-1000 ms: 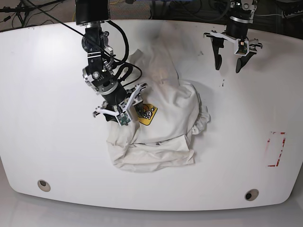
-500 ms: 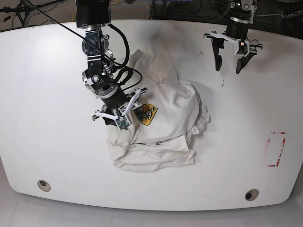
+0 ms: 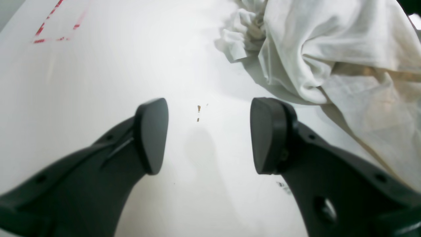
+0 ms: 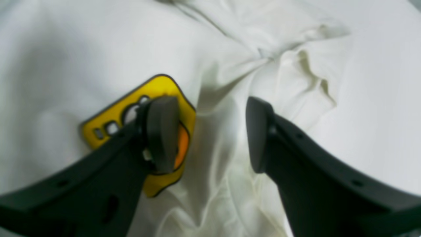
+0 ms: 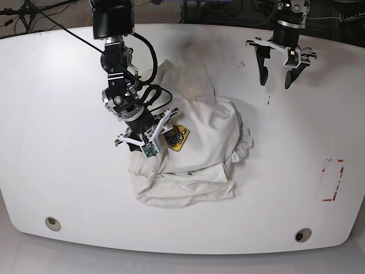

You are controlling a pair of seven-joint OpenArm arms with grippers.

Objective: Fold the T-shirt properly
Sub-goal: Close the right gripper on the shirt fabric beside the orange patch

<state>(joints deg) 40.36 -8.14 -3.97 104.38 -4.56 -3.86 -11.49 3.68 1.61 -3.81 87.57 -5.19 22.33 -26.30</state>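
A robotics lab: a bare white table (image 5: 57,171) with red tape markings (image 5: 332,180) and loose cables (image 5: 34,11) behind.

1. soft, matt, wrinkled cloth on the t-shirt (image 5: 199,142), off-white.
2. smooth, flat-printed yellow-orange badge (image 4: 164,131) with black outline.
3. smooth, faintly glossy white table (image 5: 63,171), scuffed with red marks (image 5: 332,180).
4. matt black plastic on the right gripper (image 4: 210,135) and left gripper (image 3: 207,135), with white plastic brackets behind.

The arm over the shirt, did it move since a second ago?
Yes, a little. The right gripper slid toward the table's near edge, away from the far edge, over the T-shirt; its fingers are open.
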